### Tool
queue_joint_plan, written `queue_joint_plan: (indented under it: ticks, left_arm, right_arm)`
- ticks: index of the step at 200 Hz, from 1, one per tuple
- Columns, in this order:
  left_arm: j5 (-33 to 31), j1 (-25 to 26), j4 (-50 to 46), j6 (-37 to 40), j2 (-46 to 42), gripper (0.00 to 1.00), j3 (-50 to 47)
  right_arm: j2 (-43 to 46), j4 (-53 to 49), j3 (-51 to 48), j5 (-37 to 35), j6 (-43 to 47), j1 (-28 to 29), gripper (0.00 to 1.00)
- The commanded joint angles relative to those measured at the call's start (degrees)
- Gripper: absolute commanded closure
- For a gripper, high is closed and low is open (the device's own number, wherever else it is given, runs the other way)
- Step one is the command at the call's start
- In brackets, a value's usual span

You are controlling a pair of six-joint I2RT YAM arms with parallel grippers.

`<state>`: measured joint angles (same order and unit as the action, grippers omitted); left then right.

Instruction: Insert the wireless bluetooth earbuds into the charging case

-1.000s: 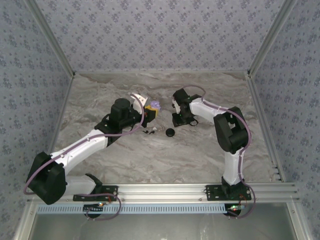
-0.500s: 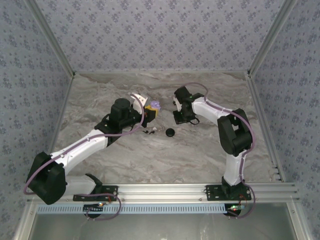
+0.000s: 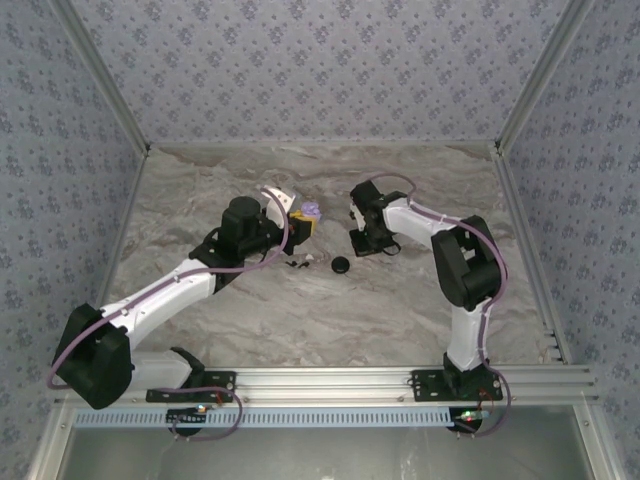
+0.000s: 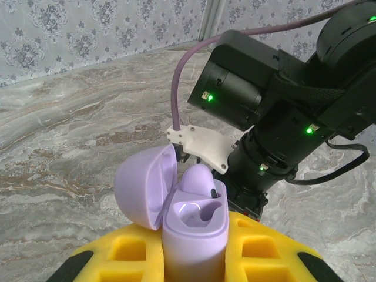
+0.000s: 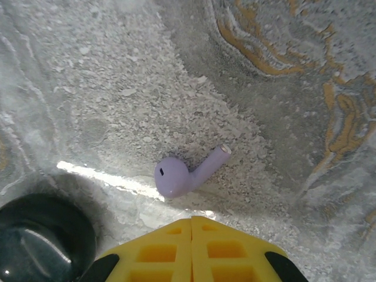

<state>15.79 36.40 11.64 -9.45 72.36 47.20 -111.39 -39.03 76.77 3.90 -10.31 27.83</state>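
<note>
The left gripper [image 3: 299, 224] is clamped on the charging case [image 4: 194, 235], holding it upright with the lid swung open to one side. One earbud [image 4: 197, 176] sits in the far well of the case; the well beside it is empty.

The second earbud [image 5: 179, 175] lies on the bench [image 5: 282, 147], down and to the right of the case, with its stem angled away. The right gripper [image 5: 192, 226] hangs over it with its yellow pads pressed together on nothing, and the bud sits just beyond their tips. A black disc [image 5: 41, 235] rests close by, on the side of the bud away from the case.

The main risk is the closed pads. If they descend as they are, they will probably nudge or flick the rounded bud, perhaps against the disc. If the pinch lands off-centre on the stem, the bud may swivel and meet the empty well crooked. The right arm also works close to the case, so a careless swing could knock the lid or unseat the first bud.
</note>
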Motion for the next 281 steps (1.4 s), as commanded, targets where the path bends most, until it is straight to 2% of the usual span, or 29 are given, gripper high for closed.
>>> queue_joint_plan:
  ticks: [1,58,198,238,281]
  left_arm:
    - [0.1,0.2,0.2,0.8,-1.1,0.90,1.2]
    - [0.0,0.2,0.2,0.8,-1.1,0.90,1.0]
    - [-0.3,0.2,0.2,1.2,-1.6,0.90,0.5]
    - [-0.4,0.2,0.2,1.2,-1.6,0.91,0.5]
    - [-0.3,0.2,0.3,1.1,-1.8,0.91,0.5]
  right_arm:
    - [-2.3,-0.5,1.4,0.8,-1.7,0.1,0.93]
    - [-4.7,0.9,4.5,4.3,-3.2,0.3,0.93]
    - [-10.3,-0.2,14.5,6.0,-5.9,0.4,0.92]
    - [-6.6,1.6,13.9,9.1,-4.4,0.7,0.85]
    - [-5.6,-0.8,15.3,3.6,-4.0,0.1,0.75]
